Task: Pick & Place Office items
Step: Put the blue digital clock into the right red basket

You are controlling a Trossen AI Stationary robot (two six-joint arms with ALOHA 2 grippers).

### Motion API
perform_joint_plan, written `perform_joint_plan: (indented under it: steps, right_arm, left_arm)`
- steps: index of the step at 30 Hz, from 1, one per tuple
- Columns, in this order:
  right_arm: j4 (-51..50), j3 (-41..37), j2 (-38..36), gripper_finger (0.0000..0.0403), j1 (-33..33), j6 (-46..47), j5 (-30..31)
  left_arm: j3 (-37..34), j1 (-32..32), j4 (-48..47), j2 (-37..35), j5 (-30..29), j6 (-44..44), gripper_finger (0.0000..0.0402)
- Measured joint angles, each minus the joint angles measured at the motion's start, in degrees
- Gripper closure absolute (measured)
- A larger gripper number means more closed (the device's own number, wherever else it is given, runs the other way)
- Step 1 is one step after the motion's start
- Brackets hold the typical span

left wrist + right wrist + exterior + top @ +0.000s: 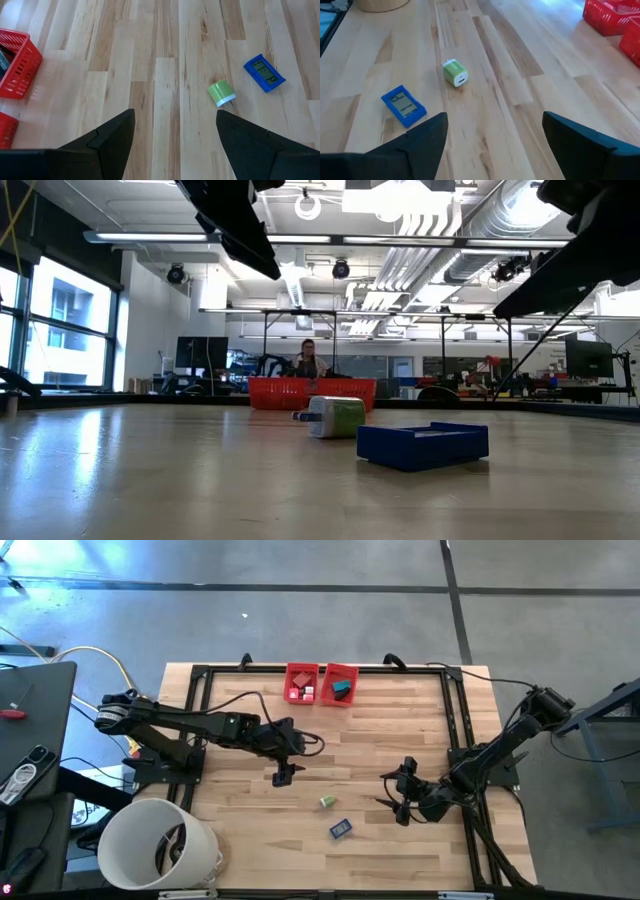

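Observation:
Two office items lie loose on the wooden table: a green and white block (pixel 327 802) (pixel 221 93) (pixel 455 73) (pixel 336 417) on its side, and a flat dark blue piece (pixel 340 829) (pixel 264 73) (pixel 403 105) (pixel 423 444) with a small screen facing up. My left gripper (pixel 284 776) (pixel 175 140) hangs open above the table's middle, left of both. My right gripper (pixel 396 795) (pixel 492 137) stands open to their right, pointing toward them. Neither gripper has anything between its fingers.
Two red bins (pixel 301 683) (pixel 341 685) stand side by side at the far edge, holding several small pieces. A big white bucket (pixel 160 845) stands at the near left corner. A black frame (pixel 455 720) runs around the table. Bare wood lies between the grippers.

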Motion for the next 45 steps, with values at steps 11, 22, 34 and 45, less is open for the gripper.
perform_joint_plan:
  steps: [11,22,34,45]
  right_arm:
    - [1.43,0.00,0.00,0.0089,-3.72,-1.17,-7.17]
    - [1.80,0.00,0.04,0.0089,-5.30,-1.84,-10.62]
    - [17.63,0.00,12.16,0.0089,-4.90,-11.61,-15.47]
    - [23.92,-0.02,22.62,0.0089,-5.92,-4.26,-22.72]
  left_arm:
    - [-0.01,0.00,-1.25,0.26,0.01,-2.94,0.0130]
    - [-0.02,-2.33,-3.04,0.26,-0.04,-11.56,0.0130]
    - [-0.04,-14.13,-1.09,1.18,-10.15,-20.71,0.0130]
    - [-0.04,-21.65,1.25,1.18,-14.88,-23.69,0.0130]
